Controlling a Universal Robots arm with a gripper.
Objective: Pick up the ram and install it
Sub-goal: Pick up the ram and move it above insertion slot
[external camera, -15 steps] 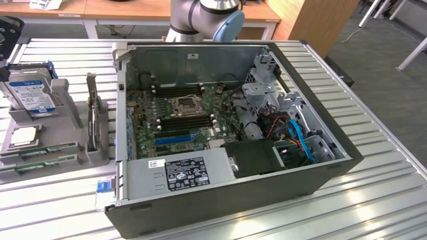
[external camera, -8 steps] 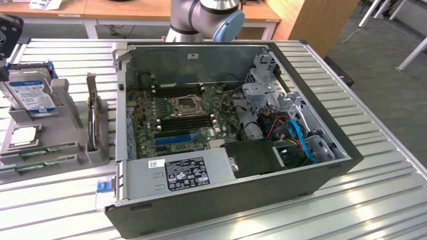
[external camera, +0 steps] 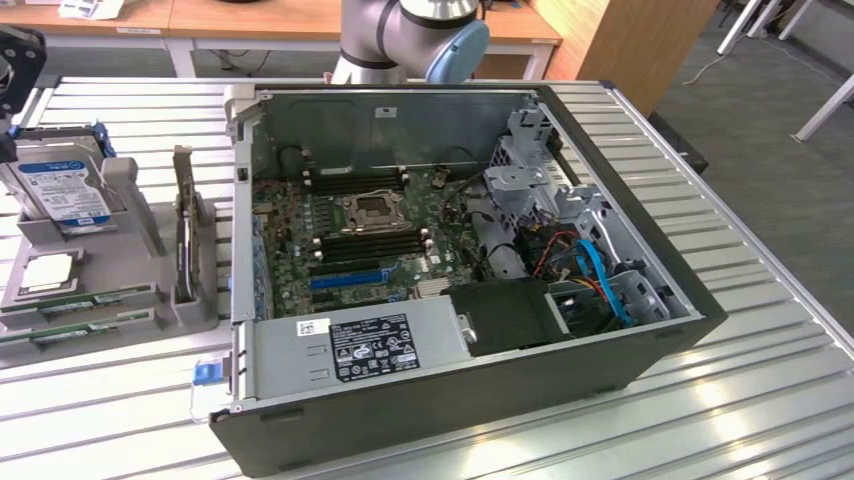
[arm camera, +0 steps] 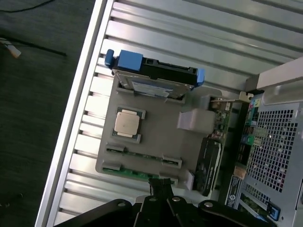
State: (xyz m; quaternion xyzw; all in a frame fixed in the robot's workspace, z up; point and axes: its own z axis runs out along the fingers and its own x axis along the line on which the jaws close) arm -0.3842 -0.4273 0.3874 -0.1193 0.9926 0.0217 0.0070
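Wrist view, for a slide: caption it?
Shut gripper near the parts tray holding ram sticks, CPU and hard drive.

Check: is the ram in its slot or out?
Out: both ram sticks stand on edge in the grey tray beside the case.

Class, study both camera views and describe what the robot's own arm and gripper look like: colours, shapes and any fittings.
The arm is a thick, rounded silver-grey tube with a pale blue round joint cap on its side. The gripper is matt black, with narrow, straight-edged fingers rising from a broad black body dotted with small pale round fasteners.
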